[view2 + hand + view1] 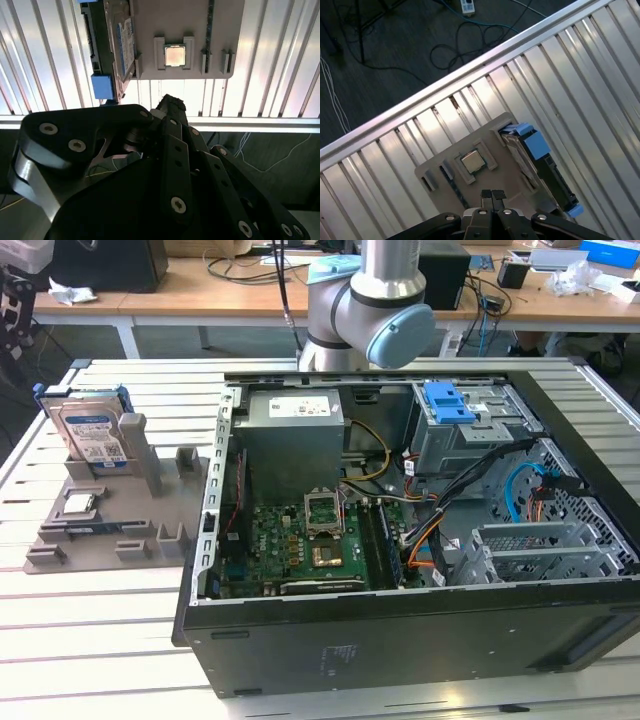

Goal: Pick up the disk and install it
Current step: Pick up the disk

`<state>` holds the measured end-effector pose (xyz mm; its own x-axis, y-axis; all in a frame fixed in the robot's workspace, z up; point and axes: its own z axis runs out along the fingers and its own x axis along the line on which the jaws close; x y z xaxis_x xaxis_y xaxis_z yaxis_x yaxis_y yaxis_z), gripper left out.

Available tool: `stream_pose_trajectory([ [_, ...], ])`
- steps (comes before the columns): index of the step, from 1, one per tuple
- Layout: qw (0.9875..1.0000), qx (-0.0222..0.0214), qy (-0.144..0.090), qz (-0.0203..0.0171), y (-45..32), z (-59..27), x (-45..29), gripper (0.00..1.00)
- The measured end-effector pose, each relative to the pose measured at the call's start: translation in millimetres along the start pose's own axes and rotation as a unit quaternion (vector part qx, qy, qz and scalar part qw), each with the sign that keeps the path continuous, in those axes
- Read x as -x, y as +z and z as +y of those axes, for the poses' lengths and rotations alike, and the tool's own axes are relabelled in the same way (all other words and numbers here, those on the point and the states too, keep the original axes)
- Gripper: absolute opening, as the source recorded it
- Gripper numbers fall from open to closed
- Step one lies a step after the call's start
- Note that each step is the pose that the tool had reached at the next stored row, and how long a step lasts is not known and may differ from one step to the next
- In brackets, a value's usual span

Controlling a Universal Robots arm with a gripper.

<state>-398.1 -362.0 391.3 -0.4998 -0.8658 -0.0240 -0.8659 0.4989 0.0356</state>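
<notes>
In the exterior view we see the disk [92, 430], a rectangular silver metal hard drive in a blue plastic carrier, standing on edge in a flat grey plastic holder [130, 505]. In the second wrist view it sits ahead of the black gripper [169, 102], apart from it. In the first wrist view the fingertips press together on nothing, a small square silver chip [472, 161] lies in a recess just ahead, and the disk's long axis runs along the holder's edge.

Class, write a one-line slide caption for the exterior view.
Disk upright in the grey holder at the exterior view's left, beside the open computer case; not yet installed.
</notes>
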Motion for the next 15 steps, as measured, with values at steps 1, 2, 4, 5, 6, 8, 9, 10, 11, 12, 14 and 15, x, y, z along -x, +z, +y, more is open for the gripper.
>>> stream_pose_trajectory([
  [1, 1.0000, 0.0001, -0.003, 0.0001, 0.0, 0.0, 0.0, 0.11],
  [2, 0.9999, 0.0002, -0.010, 0.0003, 0.0, 0.0, 0.0, 0.11],
  [4, 0.9998, 0.0005, -0.020, 0.0007, 0.0, 0.0, 0.0, 0.11],
  [5, 0.9997, 0.0005, -0.025, 0.0008, 0.0, 0.0, 0.0, 0.11],
  [6, 0.9994, 0.0008, -0.034, 0.0012, 0.0, 0.0, 0.0, 0.11],
  [8, 0.9986, 0.0013, -0.053, 0.0019, 0.0, 0.0, 0.0, 0.11],
  [9, 0.9980, 0.0015, -0.063, 0.0022, 0.0, -0.1, 0.0, 0.11],
  [10, 0.9975, 0.0017, -0.071, 0.0025, 0.0, 0.0, 0.0, 0.11],
  [11, 0.9972, 0.0018, -0.075, 0.0027, 0.0, 0.0, 0.0, 0.11],
  [12, 0.9969, 0.0019, -0.078, 0.0028, 0.0, 0.0, 0.0, 0.11],
  [14, 0.9963, 0.0020, -0.086, 0.0030, 0.0, 0.0, 0.0, 0.11],
  [15, 0.9959, 0.0021, -0.090, 0.0032, 0.0, 0.0, 0.0, 0.11],
])
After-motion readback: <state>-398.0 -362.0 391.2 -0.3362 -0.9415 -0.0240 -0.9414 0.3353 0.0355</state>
